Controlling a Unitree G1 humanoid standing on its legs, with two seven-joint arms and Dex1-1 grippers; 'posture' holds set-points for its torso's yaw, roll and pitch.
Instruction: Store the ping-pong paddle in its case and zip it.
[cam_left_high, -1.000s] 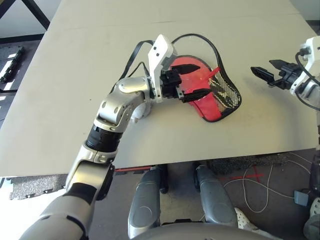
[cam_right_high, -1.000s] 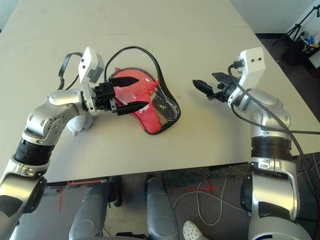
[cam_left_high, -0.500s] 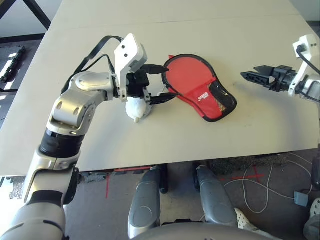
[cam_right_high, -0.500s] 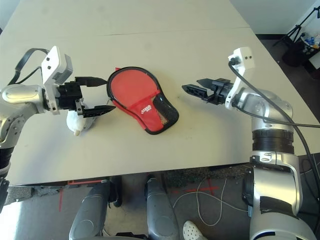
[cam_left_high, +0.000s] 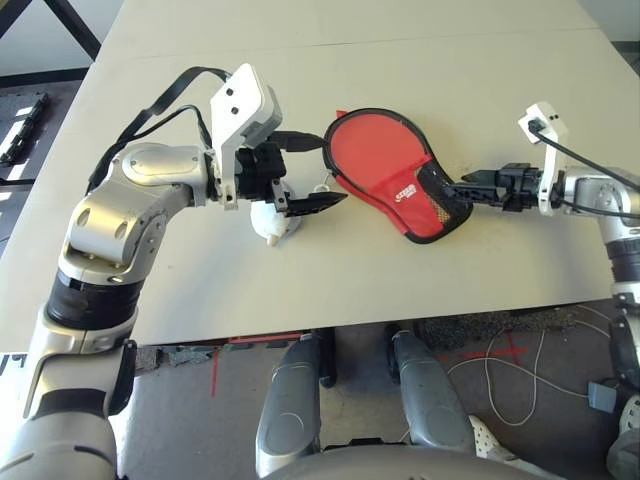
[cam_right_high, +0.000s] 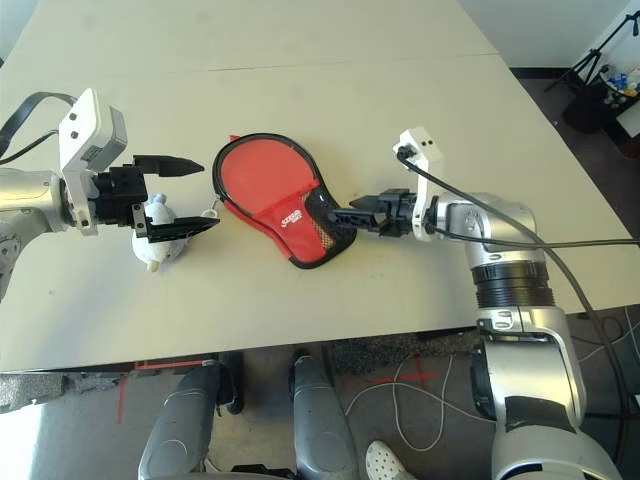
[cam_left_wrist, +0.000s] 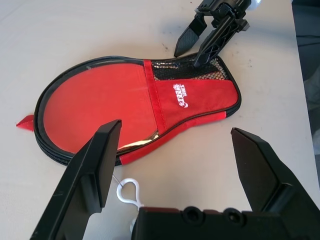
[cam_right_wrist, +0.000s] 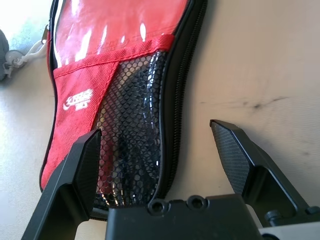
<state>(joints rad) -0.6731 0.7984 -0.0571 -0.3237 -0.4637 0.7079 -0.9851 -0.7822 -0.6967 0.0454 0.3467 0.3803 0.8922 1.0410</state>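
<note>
The red case (cam_left_high: 385, 170) with black trim lies flat on the table, its mesh pocket (cam_right_wrist: 131, 135) toward my right arm. The ping-pong paddle is hidden. My left gripper (cam_left_high: 315, 172) hovers open just left of the case's round end, nothing between its fingers (cam_left_wrist: 95, 165). My right gripper (cam_right_high: 338, 213) is open and low at the case's narrow end. One finger (cam_right_wrist: 75, 170) is over the mesh and the other (cam_right_wrist: 240, 150) is over bare table beside the zip edge. It grips nothing.
A white plush toy (cam_left_high: 272, 220) lies under my left gripper, its white loop (cam_left_wrist: 127, 189) near the case's edge. The tan table (cam_left_high: 450, 70) stretches bare behind the case. Its front edge (cam_left_high: 400, 318) is close below.
My left gripper has drawn back leftward off the case, which now lies flat instead of raised. My right gripper has moved in from the right down to the mesh end.
</note>
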